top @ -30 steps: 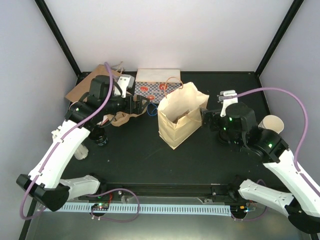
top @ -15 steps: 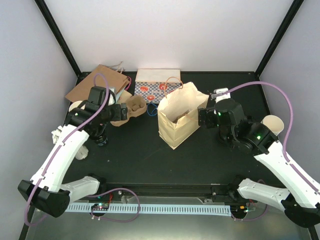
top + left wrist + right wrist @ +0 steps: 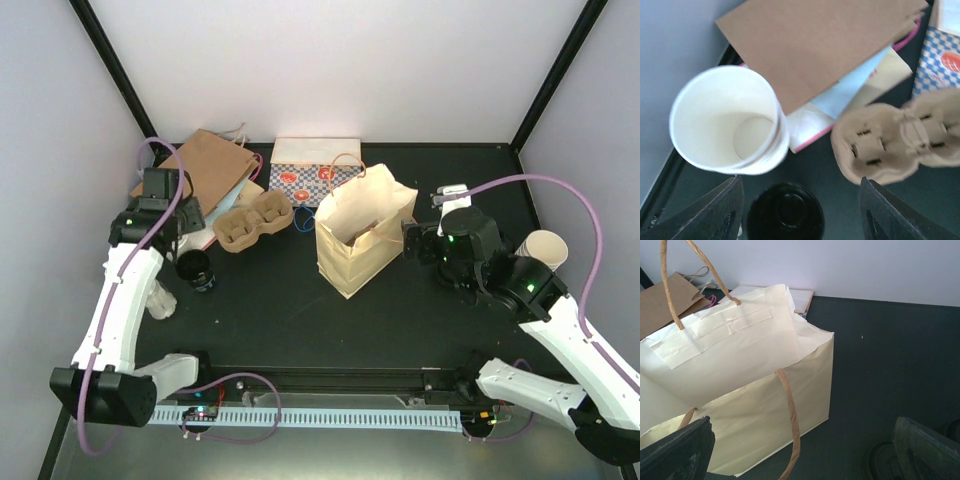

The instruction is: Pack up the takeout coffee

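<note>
Left gripper (image 3: pixel 801 197) over the small black cup with round black lid (image 3: pixel 785 214).
I see its jaws apart either side of the lid, not touching. The cup stands at the left of the black table (image 3: pixel 280 305), just beside a white lidless cup stack (image 3: pixel 727 120). My right gripper (image 3: pixel 802 440) gapes empty by the cream paper bag (image 3: pixel 740 360).

- takeout coffee (image 3: pixel 785 212): lid is glossy black plastic
- cup stack (image 3: pixel 727 120): smooth matt white paper
- cup carrier (image 3: pixel 890 145): rough brown moulded pulp
- cream bag (image 3: pixel 750 425): smooth paper, creased, twisted paper handles
- brown bag (image 3: pixel 825 45): matt kraft paper
- bench (image 3: pixel 880 355): matt black
</note>
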Available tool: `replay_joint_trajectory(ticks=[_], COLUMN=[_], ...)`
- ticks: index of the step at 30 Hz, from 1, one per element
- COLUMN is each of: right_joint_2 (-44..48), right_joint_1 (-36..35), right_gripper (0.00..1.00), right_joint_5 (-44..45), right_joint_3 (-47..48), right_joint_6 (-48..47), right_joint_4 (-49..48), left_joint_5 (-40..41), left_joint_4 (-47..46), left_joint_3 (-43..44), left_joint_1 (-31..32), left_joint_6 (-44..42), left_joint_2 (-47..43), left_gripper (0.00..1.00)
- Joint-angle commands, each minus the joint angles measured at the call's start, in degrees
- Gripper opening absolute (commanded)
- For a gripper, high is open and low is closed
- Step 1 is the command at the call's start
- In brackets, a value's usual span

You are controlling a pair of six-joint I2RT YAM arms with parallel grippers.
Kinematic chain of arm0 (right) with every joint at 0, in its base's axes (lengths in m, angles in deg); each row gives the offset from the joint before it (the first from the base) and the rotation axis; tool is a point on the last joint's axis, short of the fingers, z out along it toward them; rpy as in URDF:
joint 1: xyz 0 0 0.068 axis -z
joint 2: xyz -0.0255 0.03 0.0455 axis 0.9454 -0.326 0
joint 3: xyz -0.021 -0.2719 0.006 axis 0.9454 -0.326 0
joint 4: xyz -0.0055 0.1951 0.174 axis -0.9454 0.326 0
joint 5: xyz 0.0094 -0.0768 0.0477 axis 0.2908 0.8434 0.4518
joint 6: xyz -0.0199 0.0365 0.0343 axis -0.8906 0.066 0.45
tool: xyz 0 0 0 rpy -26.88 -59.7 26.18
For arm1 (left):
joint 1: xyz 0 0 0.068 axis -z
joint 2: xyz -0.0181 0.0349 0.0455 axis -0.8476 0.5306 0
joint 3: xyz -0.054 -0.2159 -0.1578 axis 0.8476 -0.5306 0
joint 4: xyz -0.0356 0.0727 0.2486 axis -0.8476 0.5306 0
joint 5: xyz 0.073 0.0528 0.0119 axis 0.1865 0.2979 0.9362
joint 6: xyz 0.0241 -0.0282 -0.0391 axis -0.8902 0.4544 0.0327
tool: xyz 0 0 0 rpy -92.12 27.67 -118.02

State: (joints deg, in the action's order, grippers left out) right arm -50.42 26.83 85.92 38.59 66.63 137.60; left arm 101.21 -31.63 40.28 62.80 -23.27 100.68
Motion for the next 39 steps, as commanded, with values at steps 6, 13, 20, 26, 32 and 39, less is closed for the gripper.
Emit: replay_joint_trajectory(ticks=[6, 13, 20, 26, 32, 39], right_joint_2=[0.83, 1.20, 1.13, 1.06, 1.23, 1.54], right_joint_1=[0.37, 0.40, 0.39, 0.37, 0.39, 0.39], right_gripper=[1.00, 1.00, 1.00, 1.00, 1.00, 1.00], right_joint_5=[-3.93, -5.44, -5.07, -5.53, -5.77, -5.57], right_joint_3=[1.23, 0.05, -0.69, -0.50, -0.67, -0.08], right_joint_6=[1.29, 1.02, 0.41, -0.16, -0.04, -0.52], right_joint_4=[1.66, 0.41, -0.08, -0.48, -0.41, -0.01], left_joint_5=[-3.29, -5.58, -5.28, -5.67, -5.53, -6.44], left_joint_4=[-0.72, 2.47, 2.94, 3.19, 2.63, 2.58], left_joint_3=[8.09, 12.56, 12.73, 12.69, 12.52, 11.95], left_joint_1=[-7.60, -9.59, -10.60, -11.80, -12.36, -12.59], left_joint_6=[-5.60, -5.74, -5.32, -5.19, -5.27, -5.19], left_joint_2=[11.58, 17.65, 19.47, 19.88, 19.68, 20.24], left_gripper=[0.60, 0.36, 0.34, 0.34, 0.29, 0.20])
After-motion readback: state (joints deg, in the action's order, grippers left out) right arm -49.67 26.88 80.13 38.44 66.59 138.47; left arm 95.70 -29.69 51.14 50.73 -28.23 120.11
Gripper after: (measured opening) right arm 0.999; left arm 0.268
